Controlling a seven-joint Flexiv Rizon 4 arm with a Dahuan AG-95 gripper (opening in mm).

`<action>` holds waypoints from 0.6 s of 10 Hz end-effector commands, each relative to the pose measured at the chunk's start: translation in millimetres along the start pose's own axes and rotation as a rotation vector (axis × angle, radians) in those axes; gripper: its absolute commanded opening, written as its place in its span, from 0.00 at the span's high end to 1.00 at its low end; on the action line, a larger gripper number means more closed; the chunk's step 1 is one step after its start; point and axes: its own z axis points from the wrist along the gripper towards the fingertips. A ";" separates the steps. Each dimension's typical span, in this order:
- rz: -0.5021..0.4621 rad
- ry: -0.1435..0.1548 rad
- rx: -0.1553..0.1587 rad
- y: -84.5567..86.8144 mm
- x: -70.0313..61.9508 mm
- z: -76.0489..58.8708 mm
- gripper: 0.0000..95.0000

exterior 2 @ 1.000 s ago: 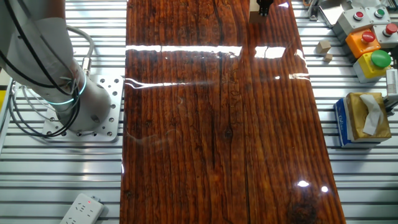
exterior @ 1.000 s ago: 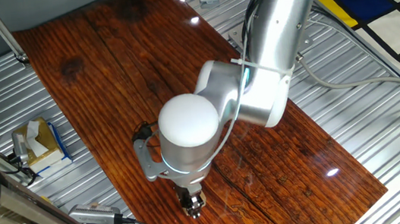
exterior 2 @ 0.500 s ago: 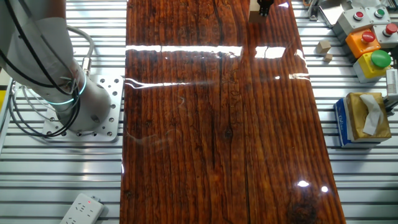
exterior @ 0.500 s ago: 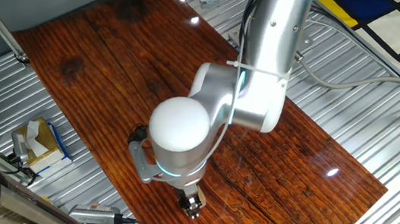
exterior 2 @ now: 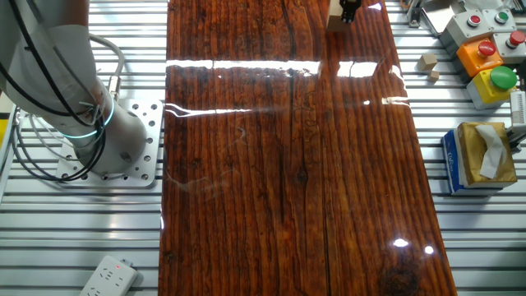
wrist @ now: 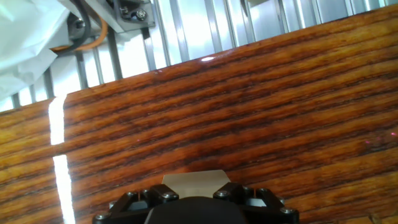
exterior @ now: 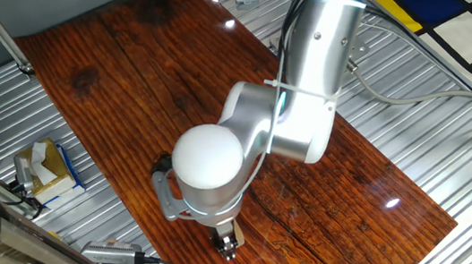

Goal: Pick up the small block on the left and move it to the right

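Tissue box (exterior: pixel 45 169) off the tabletop (exterior: pixel 122 83) edge — well apart; jaws closed on small block (wrist: pixel 194 182), arm bent low.

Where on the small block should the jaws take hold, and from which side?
Take the small block across two opposite flat side faces, coming straight down from above. It is held above the wooden board with its square face up, and looks about as wide as the jaws. The gripper is already right at it near the board's end; the jaws have closed on it.
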 end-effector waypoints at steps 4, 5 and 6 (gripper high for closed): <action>0.006 -0.011 0.003 1.4 1.5 7.3 1.00; 0.007 -0.012 0.003 1.5 1.7 8.0 1.00; 0.009 -0.016 0.002 1.9 2.3 10.1 1.00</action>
